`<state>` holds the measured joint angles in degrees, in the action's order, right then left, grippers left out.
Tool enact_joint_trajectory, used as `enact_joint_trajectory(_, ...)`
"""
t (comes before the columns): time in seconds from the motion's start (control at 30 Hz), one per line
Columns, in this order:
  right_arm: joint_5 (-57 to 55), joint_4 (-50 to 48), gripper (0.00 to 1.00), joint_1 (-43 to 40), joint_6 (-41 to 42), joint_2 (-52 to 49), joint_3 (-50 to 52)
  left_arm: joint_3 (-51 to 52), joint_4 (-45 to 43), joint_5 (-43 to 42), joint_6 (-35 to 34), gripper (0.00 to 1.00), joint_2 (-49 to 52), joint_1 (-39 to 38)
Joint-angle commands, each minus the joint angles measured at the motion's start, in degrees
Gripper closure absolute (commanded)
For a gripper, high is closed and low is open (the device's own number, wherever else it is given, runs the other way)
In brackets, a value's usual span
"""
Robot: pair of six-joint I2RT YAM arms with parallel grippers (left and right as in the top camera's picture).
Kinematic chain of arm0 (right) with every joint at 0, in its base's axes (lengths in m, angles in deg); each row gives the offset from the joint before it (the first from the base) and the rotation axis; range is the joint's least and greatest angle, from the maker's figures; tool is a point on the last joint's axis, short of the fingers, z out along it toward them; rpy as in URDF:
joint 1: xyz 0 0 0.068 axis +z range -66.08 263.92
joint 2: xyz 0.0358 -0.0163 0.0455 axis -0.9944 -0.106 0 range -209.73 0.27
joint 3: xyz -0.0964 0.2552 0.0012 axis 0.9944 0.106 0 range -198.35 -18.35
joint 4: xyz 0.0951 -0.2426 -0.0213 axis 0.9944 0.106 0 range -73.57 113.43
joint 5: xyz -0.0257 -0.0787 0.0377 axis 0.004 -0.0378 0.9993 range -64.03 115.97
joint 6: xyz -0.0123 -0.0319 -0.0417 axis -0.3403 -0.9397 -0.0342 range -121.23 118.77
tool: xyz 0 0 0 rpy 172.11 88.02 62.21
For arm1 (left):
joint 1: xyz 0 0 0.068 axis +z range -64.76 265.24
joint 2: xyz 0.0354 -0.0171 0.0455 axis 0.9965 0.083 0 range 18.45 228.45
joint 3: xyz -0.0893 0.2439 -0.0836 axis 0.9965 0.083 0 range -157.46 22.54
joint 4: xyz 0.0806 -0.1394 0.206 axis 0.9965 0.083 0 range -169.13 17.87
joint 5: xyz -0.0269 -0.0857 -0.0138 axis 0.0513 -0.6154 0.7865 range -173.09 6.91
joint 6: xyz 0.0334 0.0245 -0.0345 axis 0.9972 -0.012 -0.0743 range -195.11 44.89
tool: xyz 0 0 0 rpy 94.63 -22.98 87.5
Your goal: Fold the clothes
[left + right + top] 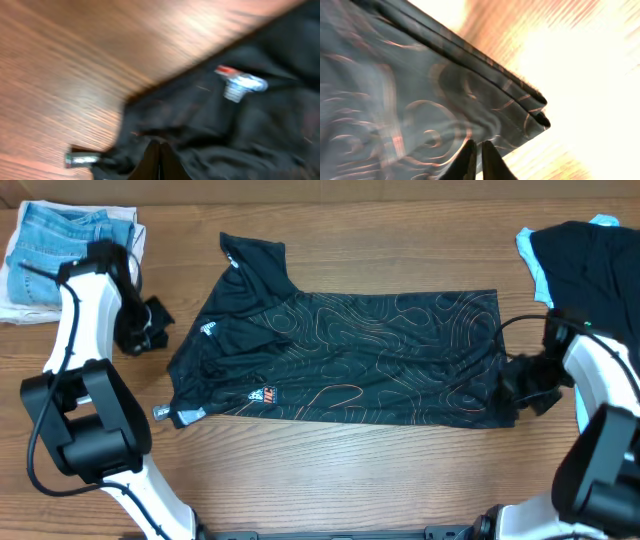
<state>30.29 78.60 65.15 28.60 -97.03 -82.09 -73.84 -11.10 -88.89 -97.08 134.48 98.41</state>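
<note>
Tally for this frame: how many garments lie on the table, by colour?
Black shirt with orange contour lines: 1
Black garment at the right edge: 1
Light-blue denim jeans: 1
Total: 3
Whether the pale cloth beneath the jeans is separate is unclear.

Left arm [72, 330] stretched forward, left gripper [150, 322] pinched closed, right arm [598, 375] bent inward, right gripper [477, 160] fingers a sliver apart

Black shirt [350, 355], thin orange contour lines — flat, hem rightward
</note>
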Motion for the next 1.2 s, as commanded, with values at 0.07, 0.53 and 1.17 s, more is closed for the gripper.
enact_joint_trajectory(0.07,1.18,-1.84,0.52,-0.22,-0.98,2.03,-1.25,-0.92,4.39,-5.88,2.49,0.96,-3.39,-8.31)
enact_joint_trajectory(0.53,7.15,-10.27,0.9,-0.22,-6.08,1.9,-0.24,18.32,-10.82,-8.17,-2.93,0.96,-2.78,-19.12)
enact_joint_trajectory(1.17,7.32,-13.53,0.96,-0.22,-6.08,-8.22,-0.04,22.88,-17.68,-1.25,-2.91,0.96,0.85,-9.55)
